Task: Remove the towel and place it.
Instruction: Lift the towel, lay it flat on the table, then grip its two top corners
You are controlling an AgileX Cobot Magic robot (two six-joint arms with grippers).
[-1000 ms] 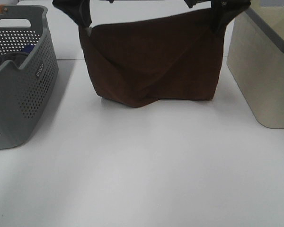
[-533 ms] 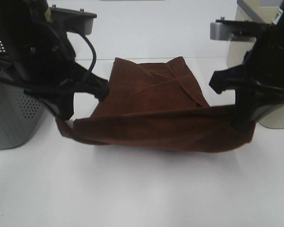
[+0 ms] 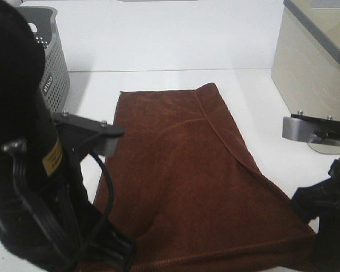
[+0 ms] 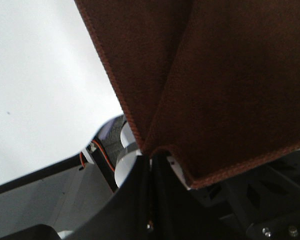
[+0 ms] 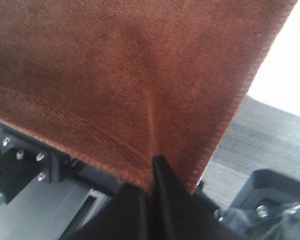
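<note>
Towel (image 3: 181, 170) position: spread lengthwise on the white table (image 3: 175, 45), between the grey perforated basket (image 3: 52, 71) at far left and the beige bin (image 3: 311, 62) at far right. It touches neither container. The far hem lies flat on the table surface. The near hem runs between the two arms at the near edge of the scene. A raised ridge crosses the cloth from the far right corner toward the near right corner.

Left gripper (image 4: 150, 157) state: fingers pressed together, pinching the near left corner of the towel. Two layers of cloth meet at the fingertips, with the stitched hem exposed on both. The left arm (image 3: 22, 170) fills the near left of the overhead view and covers part of the basket.

Right gripper (image 5: 152, 162) state: fingers pressed together, pinching the hem at the near right corner. The cloth puckers into a crease directly above the fingertips. The right arm (image 3: 328, 226) stands at near right, in front of the bin.
</note>
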